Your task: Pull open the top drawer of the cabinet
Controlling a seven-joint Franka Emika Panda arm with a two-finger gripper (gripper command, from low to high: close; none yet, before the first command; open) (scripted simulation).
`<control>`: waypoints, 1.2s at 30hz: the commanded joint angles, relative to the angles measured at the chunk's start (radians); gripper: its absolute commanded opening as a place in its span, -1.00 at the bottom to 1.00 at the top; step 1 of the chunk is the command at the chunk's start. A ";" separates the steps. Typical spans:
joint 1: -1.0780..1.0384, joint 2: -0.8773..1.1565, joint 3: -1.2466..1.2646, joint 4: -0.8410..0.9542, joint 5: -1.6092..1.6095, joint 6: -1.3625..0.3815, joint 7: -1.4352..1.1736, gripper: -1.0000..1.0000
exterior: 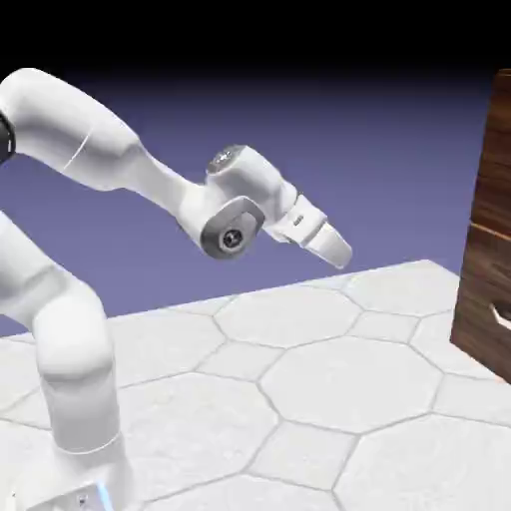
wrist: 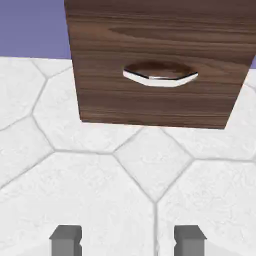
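The cabinet [exterior: 479,334] of dark streaked wood stands at the exterior view's right edge, partly cut off. Its top drawer [exterior: 495,150] is the upper flat panel, flush with the front. My gripper [exterior: 342,256] hangs in the air well left of the cabinet, at about the height of the seam under the top drawer, angled down toward it. In the hand view the two grey fingertips [wrist: 66,239] stand apart with nothing between them, so the gripper [wrist: 128,240] is open. That view shows only the cabinet's lower panel [wrist: 150,107] with its pale handle [wrist: 160,77]; the top drawer is out of it.
The white tabletop [exterior: 329,379] with hexagonal seams runs from the arm's base to the cabinet's foot. The lower panel's pale handle [exterior: 501,317] sticks out a little at the exterior view's right edge.
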 commanded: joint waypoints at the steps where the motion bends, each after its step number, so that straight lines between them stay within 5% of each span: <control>1: 0.008 0.023 -0.013 0.030 0.044 -0.002 -0.007 0.00; 36: 0.273 0.819 -0.463 1.077 1.566 -0.071 -0.265 0.00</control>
